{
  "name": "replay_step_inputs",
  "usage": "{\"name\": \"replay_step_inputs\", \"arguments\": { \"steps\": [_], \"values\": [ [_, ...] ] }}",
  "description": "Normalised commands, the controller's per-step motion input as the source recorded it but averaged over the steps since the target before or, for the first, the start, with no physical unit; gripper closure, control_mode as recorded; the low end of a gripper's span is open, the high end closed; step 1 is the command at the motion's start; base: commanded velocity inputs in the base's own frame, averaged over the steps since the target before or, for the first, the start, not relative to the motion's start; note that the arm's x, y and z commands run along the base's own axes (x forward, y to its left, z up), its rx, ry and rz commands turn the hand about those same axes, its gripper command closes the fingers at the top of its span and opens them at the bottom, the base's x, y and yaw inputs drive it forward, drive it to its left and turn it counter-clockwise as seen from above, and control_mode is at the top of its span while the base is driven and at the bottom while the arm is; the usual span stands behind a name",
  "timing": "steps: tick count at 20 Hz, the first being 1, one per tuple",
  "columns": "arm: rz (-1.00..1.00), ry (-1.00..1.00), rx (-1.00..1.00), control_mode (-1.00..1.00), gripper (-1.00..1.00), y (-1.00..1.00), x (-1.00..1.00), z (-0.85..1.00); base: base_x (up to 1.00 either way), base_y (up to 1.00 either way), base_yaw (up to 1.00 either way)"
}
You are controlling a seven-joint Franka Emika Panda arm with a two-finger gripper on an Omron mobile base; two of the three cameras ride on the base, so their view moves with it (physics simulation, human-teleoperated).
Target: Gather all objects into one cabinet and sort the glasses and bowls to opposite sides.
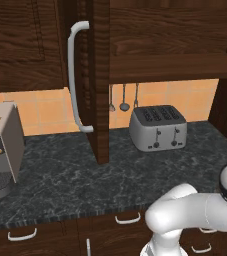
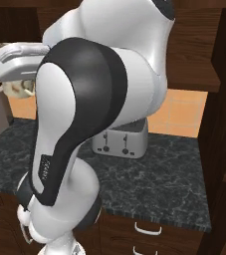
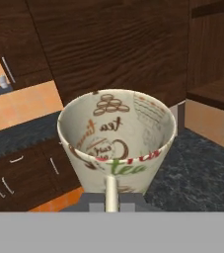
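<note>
A pale cream mug printed with brown tea words sits upright right in front of the hand camera, its thin handle toward me. My gripper is shut on that handle. The right base view shows the same mug hanging under the hand at the far left, above the counter. The tall dark brown cabinet stands with its door swung out edge-on, its long silver bar handle to the left and the shelf to the right. The bowls are out of view.
A silver toaster stands on the dark marble counter under the shelf, with utensils hanging behind it. A grey coffee machine is at the far left. My arm blocks much of the right base view.
</note>
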Motion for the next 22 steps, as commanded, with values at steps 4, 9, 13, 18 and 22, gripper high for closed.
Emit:
{"name": "replay_step_inputs", "arguments": {
  "steps": [4,9,13,18,22],
  "values": [
    [0.00,0.00,0.00,-1.00,1.00,0.00,0.00,0.00,0.00,0.00,0.00],
    [0.00,0.00,0.00,-1.00,1.00,0.00,0.00,0.00,0.00,0.00,0.00],
    [0.00,0.00,0.00,-1.00,1.00,0.00,0.00,0.00,0.00,0.00,0.00],
    [0.00,0.00,0.00,1.00,1.00,0.00,0.00,0.00,-0.68,-0.15,0.03],
    [0.00,0.00,0.00,1.00,1.00,0.00,0.00,0.00,-0.96,-0.25,0.03]
  ]
}}
